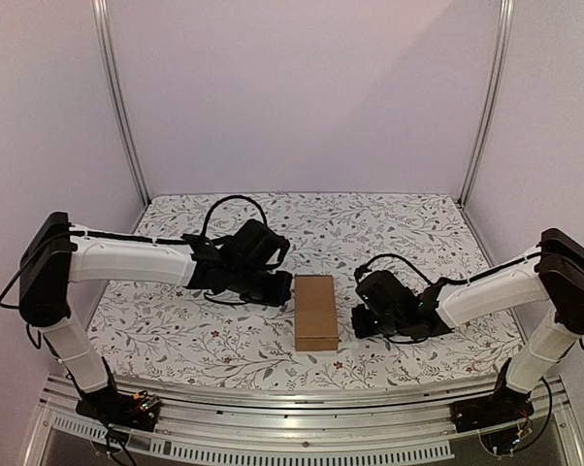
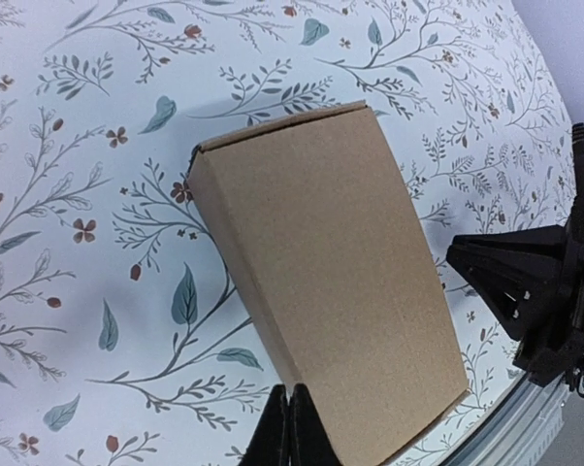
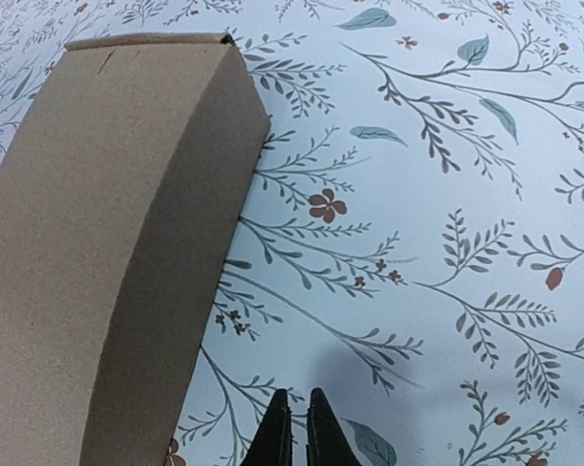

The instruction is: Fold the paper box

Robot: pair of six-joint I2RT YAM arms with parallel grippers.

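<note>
The paper box is a closed plain brown oblong carton lying flat on the flowered table cloth, between the two arms. My left gripper is just left of it, shut and empty; in the left wrist view the box fills the middle and the closed fingertips sit at its near left edge. My right gripper is just right of the box, shut and empty; in the right wrist view the box lies to the left, apart from the fingertips.
The flowered cloth covers the table. White walls and metal posts close in the back and sides. A metal rail runs along the near edge. The right arm shows beyond the box in the left wrist view.
</note>
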